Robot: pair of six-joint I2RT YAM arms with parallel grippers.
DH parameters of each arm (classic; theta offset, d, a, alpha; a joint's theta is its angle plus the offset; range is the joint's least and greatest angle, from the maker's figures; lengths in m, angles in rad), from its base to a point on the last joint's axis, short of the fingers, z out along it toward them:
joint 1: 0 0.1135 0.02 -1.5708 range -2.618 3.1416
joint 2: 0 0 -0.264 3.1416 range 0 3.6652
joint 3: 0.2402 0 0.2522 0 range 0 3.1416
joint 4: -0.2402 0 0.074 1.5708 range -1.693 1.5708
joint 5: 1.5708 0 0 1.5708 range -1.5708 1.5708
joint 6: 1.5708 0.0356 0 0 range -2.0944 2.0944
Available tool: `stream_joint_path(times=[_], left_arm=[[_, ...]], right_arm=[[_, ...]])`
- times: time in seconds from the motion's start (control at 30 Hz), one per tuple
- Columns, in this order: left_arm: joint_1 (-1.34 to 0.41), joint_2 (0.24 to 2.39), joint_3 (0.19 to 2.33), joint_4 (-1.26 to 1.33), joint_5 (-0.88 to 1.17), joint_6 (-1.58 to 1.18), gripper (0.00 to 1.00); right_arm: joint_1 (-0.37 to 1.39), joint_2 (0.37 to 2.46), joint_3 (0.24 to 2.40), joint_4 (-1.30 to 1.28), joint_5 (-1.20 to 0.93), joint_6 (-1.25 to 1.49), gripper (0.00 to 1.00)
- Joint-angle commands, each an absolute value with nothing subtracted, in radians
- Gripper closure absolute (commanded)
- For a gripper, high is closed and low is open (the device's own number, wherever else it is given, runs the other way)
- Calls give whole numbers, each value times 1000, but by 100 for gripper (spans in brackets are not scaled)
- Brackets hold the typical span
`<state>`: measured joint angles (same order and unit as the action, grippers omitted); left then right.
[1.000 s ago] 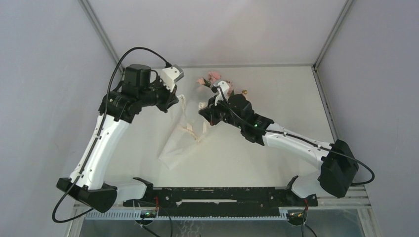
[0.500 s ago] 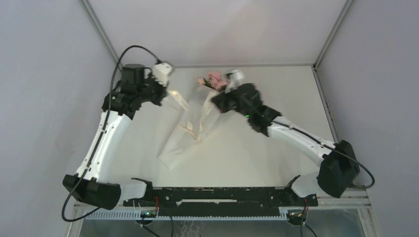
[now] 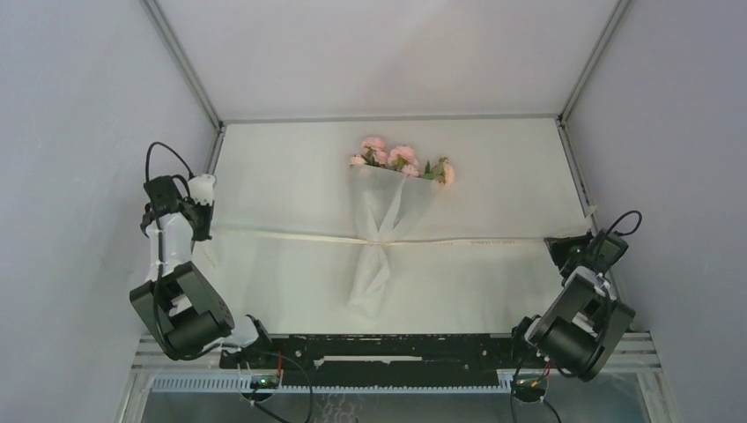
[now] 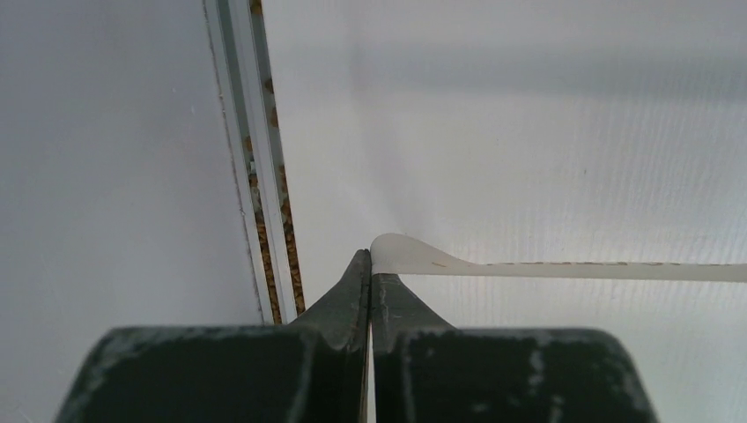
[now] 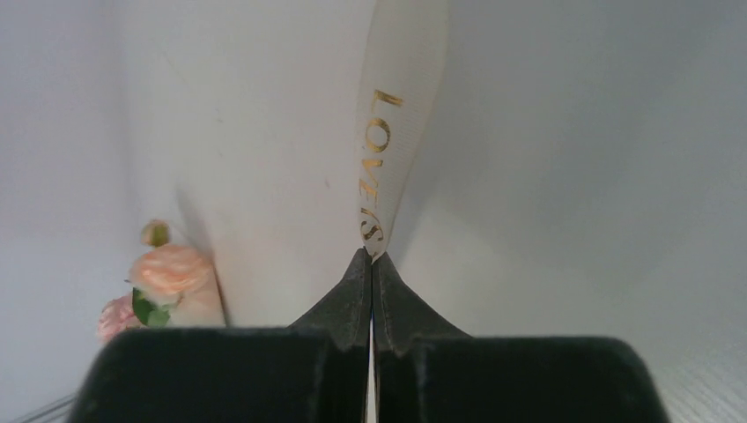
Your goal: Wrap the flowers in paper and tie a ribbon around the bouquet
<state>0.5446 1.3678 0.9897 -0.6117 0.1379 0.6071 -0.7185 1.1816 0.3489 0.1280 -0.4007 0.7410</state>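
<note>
The bouquet lies mid-table: pale-pink flowers (image 3: 401, 159) with green leaves at the far end of a cone of translucent white paper (image 3: 388, 198). The cream ribbon (image 3: 476, 240) runs taut straight across the table and cinches the cone at its narrow waist (image 3: 377, 241). At the table's left edge my left gripper (image 3: 206, 229) is shut on the ribbon's left end (image 4: 573, 270), its tips (image 4: 370, 264) together. At the right edge my right gripper (image 3: 558, 244) is shut on the other end (image 5: 388, 150), gold-lettered, tips (image 5: 371, 257) pinched. Some flowers (image 5: 167, 269) show left of the right gripper.
A metal frame rail (image 4: 264, 176) runs along the table's left edge right beside the left gripper. Grey enclosure walls stand close on both sides. A black bar (image 3: 388, 348) joins the two arm bases at the near edge.
Both arms have swung from the bouquet out to opposite table edges, drawing the ribbon from loose loops into a taut line. The bouquet has turned from slanted to pointing straight away.
</note>
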Motion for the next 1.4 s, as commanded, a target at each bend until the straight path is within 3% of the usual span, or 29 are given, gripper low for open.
stream_joint_path(times=[0.0, 0.23, 0.4, 0.5, 0.63, 0.7, 0.73, 0.9, 1.0, 1.1, 1.2, 1.27, 1.37], left_arm=[[561, 1343, 945, -507, 105, 706, 100], [578, 1377, 961, -475, 60, 715, 100], [569, 1373, 959, -511, 82, 708, 100], [474, 1320, 982, -653, 135, 705, 100], [214, 1216, 1192, -989, 413, 627, 100], [70, 1172, 1323, -1065, 487, 558, 100], [-42, 1159, 1383, -1093, 507, 528, 100], [-322, 1108, 1561, -1188, 612, 448, 100], [-345, 1107, 1662, -1184, 724, 337, 100], [-378, 1105, 1748, -1178, 742, 273, 100], [-392, 1091, 1749, -1168, 764, 216, 100], [-394, 1080, 1744, -1165, 769, 181, 100], [-395, 1064, 1748, -1161, 758, 159, 100]], right_arm=[[-744, 1265, 410, 283, -357, 730, 100], [-815, 1311, 419, 301, -370, 719, 100], [-753, 1288, 442, 263, -334, 686, 100], [-618, 1222, 489, 164, -311, 635, 100], [-306, 1066, 533, -67, -222, 572, 100], [-178, 996, 534, -171, -195, 564, 85], [-109, 971, 539, -226, -200, 562, 68], [242, 891, 615, -642, -37, 596, 10], [407, 826, 752, -839, 274, 641, 1], [620, 777, 818, -655, 344, 427, 1], [871, 810, 753, -307, 70, 97, 3], [1000, 863, 673, -18, 15, -70, 1], [1052, 1038, 608, 407, -112, -239, 0]])
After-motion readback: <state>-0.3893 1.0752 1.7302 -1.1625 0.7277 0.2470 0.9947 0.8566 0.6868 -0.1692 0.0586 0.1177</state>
